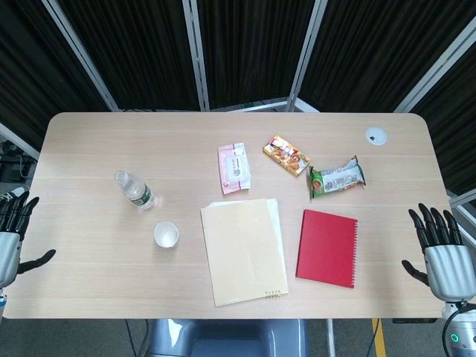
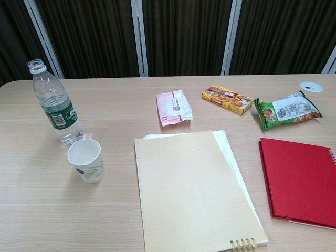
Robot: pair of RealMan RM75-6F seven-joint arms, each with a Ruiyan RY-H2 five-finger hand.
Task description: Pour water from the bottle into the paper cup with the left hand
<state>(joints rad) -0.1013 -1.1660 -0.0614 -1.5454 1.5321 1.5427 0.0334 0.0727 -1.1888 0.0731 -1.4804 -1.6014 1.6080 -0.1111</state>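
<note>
Head view: left hand spread, empty, at surface left edge; bottle uncapped, just behind paper cup; right hand spread at right edge.

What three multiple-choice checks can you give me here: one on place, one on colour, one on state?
1. Where is the cup relative to the bottle?
A. Just in front of it, nearer the robot
B. Behind it
C. On the red notebook

2. What colour is the bottle's label?
A. Red
B. Green
C. Yellow

3. What is the left hand doing?
A. Gripping the bottle
B. Holding the cup
C. Open at the table edge, holding nothing

Answers:
1 A: the chest view shows the cup standing just in front of the bottle.
2 B: a green band wraps the bottle.
3 C: the head view shows its fingers spread, well apart from the bottle.
</note>
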